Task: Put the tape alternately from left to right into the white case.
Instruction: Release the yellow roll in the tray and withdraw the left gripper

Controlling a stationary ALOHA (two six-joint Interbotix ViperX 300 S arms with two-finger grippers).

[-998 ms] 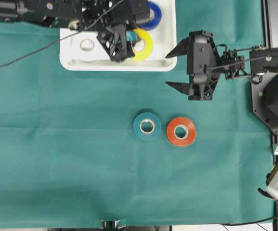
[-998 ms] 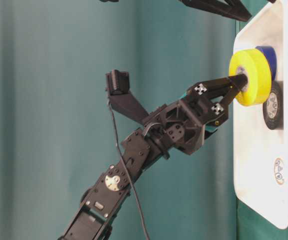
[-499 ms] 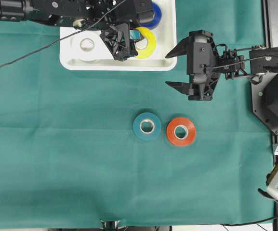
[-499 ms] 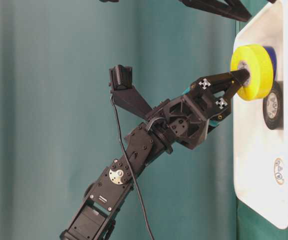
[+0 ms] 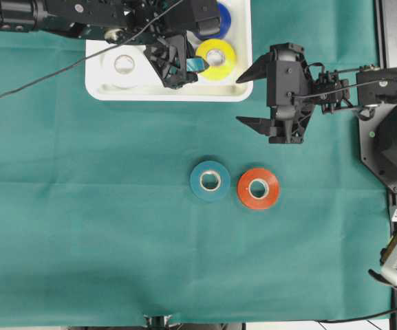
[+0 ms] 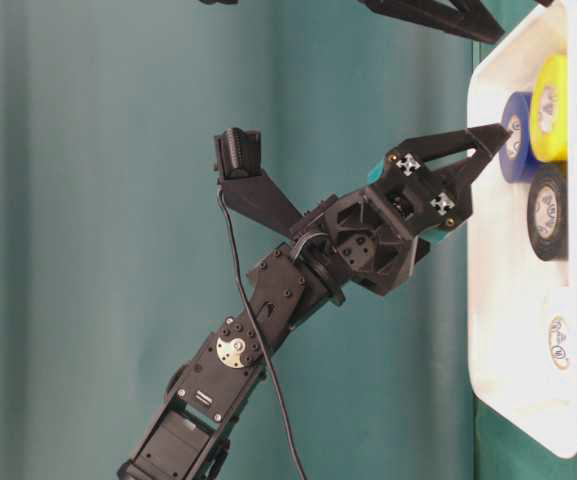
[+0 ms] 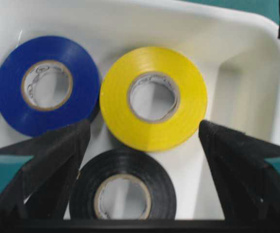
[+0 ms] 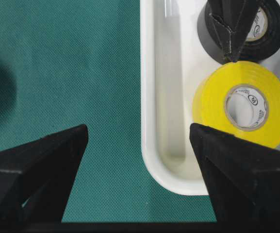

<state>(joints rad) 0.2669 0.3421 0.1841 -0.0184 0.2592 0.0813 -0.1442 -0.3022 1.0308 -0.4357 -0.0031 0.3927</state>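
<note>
Labels: core print unreadable | yellow roll point(image 7: 153, 98) in white case point(image 7: 246, 73)

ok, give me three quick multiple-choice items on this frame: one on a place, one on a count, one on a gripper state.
1. Where does the yellow roll of electrical tape lie?
A. on the green cloth
B. in the shallow white plastic case
C. between the right gripper's jaws

2. How many tape rolls lie on the green cloth, outside the case?
A. two
B. three
C. four

3. How do the left gripper jaws stand?
A. shut on the yellow roll
B. shut on nothing
C. open

Answers:
1 B: both wrist views show it flat inside the rim, beside the blue roll and the black roll.
2 A: only the teal roll and the orange-red roll are on the cloth.
3 C: the left wrist view shows the jaws spread wide, clear of the yellow roll.
</note>
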